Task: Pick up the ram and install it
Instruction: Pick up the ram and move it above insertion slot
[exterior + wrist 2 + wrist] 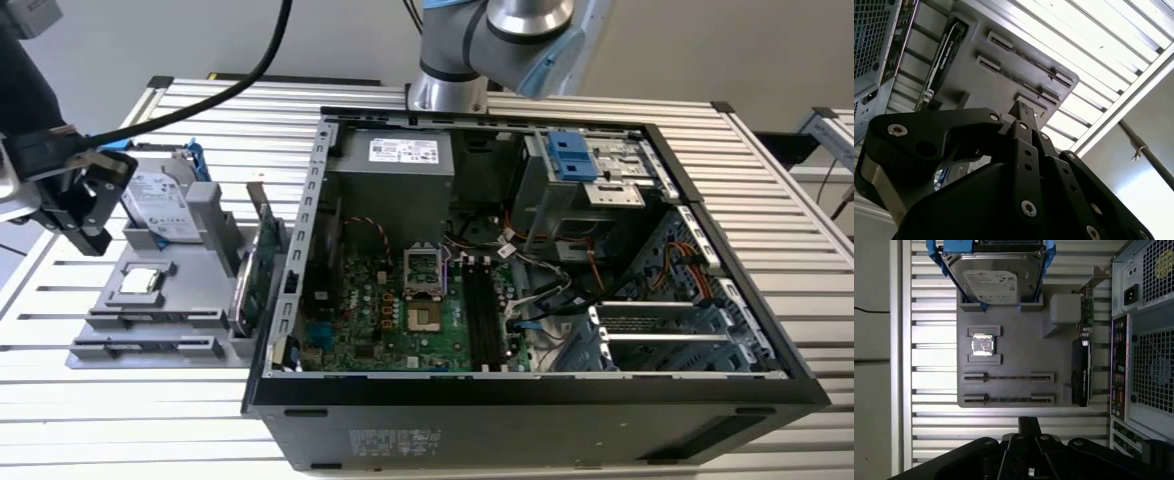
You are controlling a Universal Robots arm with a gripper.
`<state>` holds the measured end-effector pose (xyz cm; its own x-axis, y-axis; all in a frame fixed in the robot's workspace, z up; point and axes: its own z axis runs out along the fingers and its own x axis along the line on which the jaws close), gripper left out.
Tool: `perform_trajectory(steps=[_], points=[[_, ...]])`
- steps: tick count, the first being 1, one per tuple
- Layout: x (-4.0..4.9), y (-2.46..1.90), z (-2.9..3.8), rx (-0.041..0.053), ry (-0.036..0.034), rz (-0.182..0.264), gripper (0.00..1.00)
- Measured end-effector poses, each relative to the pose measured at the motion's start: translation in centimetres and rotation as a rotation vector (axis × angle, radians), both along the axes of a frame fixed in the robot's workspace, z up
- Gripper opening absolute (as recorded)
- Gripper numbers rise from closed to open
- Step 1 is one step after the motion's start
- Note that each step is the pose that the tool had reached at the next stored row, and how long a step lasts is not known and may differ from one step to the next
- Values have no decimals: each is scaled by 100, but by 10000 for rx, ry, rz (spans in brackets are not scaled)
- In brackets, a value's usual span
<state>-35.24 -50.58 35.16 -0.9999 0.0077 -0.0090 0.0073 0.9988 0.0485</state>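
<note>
I count one open computer case (534, 405), one grey tray (1014, 352) and one hand (1029, 422) over one bench (54, 420). On the tray I make out one hard drive (991, 280), one processor chip (982, 345), one expansion card (1081, 377) and two long narrow slots (1009, 376).

Ribbed silvery aluminium desk (134, 420), brushed sheen; flat grey plastic holder tray (1019, 347), matt; silver metal hard drive (994, 270) gleaming in a glossy blue plastic frame (1049, 250); black metal gripper (1029, 421), matt
</note>
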Motion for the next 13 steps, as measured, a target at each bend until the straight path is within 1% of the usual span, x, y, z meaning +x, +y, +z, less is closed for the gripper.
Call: perform_trajectory(steps=[13], points=[[0,1,0,-20,1,769,0]])
